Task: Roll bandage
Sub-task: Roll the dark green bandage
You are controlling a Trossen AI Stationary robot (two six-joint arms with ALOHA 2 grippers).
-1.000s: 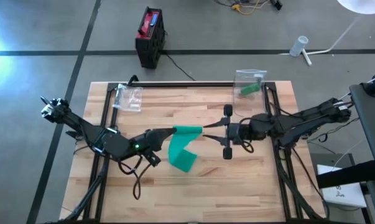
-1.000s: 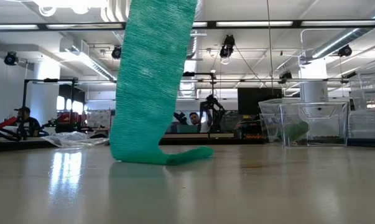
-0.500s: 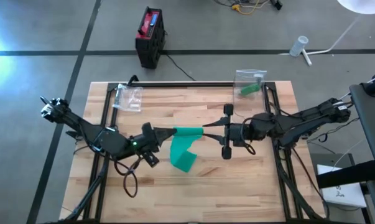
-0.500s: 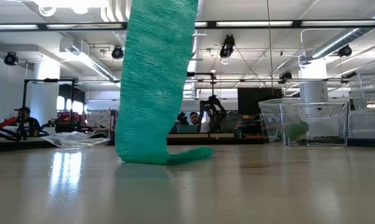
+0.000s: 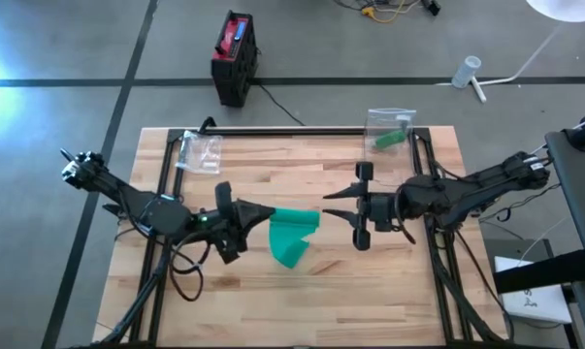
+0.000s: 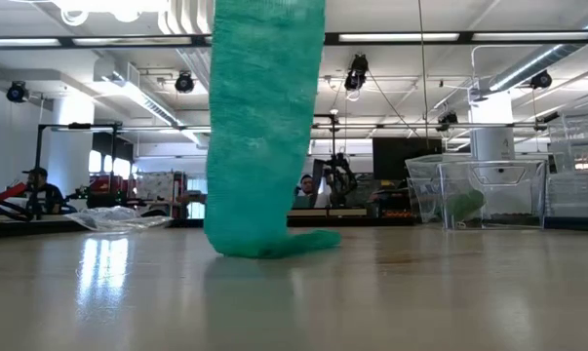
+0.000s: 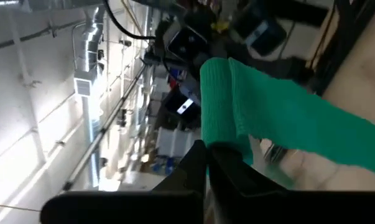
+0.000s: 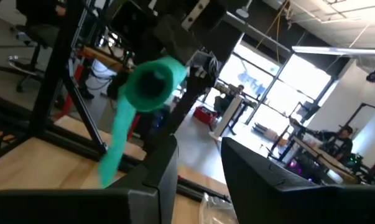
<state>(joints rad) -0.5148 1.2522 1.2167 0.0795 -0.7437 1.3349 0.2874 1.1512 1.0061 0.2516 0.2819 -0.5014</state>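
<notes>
A green bandage (image 5: 294, 231) is partly wound into a roll (image 5: 300, 220) held above the table's middle. Its loose strip (image 6: 264, 127) hangs down, and the strip's lower end (image 6: 279, 244) lies on the wood. My left gripper (image 5: 263, 211) is shut on the roll's left end and points level toward the table's right edge. My right gripper (image 5: 327, 205) stands open just right of the roll and faces its open end (image 8: 153, 78). Nothing is between its fingers. My left gripper pinches the roll's left end (image 7: 221, 142) between its two shut fingers (image 7: 196, 163). The fingers come in level from the table's left and lie along the roll's length. The roll is lifted clear, roughly level. The strip hangs slack below it to the table.
A crumpled clear bag (image 5: 203, 153) lies at the far left of the table. A clear container (image 5: 389, 131) with a green roll in it stands at the far right. Black frame rails (image 5: 423, 165) run along both table sides. A black and red box (image 5: 234, 58) sits on the floor beyond.
My left gripper has rolled about its own pointing line while staying shut on the bandage. My right gripper has moved only a little and is still just right of the roll's end. The hanging strip has shifted a little toward the right.
</notes>
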